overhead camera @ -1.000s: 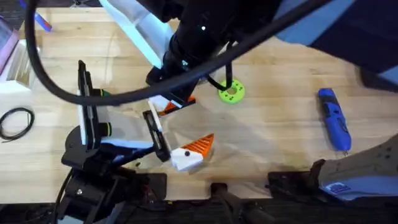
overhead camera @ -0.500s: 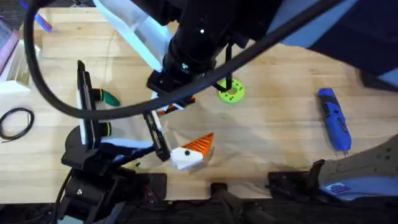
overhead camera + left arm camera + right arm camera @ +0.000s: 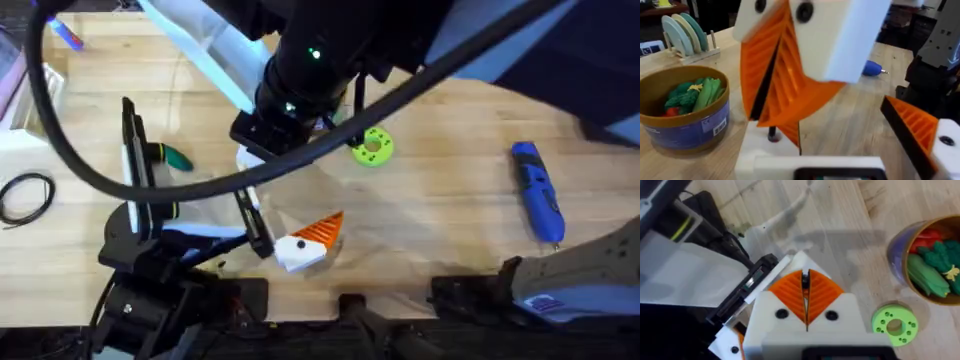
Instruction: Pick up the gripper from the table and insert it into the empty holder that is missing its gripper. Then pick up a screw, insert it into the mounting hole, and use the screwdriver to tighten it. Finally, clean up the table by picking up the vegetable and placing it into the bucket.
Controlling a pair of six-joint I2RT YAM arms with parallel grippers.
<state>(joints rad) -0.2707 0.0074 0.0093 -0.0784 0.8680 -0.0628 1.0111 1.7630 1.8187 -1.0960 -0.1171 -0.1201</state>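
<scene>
**A:** Overhead, right arm pose?
**B:** Reaches across the middle. Right tool [image 3: 806, 297] pads together above holder [image 3: 250, 215]. Left tool [image 3: 865, 147]: cannot tell.
**A:** Counts?
**B:** One gripper [image 3: 305, 245] at holder's end. One vegetable [image 3: 178, 157] and one screwdriver [image 3: 538, 190] on tabletop [image 3: 450, 210]. One bucket [image 3: 685, 132].

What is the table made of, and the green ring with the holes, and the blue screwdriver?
The table looks like pale wood with a smooth finish: grain lines and plank seams show. The green ring looks like matte plastic, evenly bright. The blue screwdriver seems to be smooth plastic with a slight sheen, though I can't be sure.
</scene>
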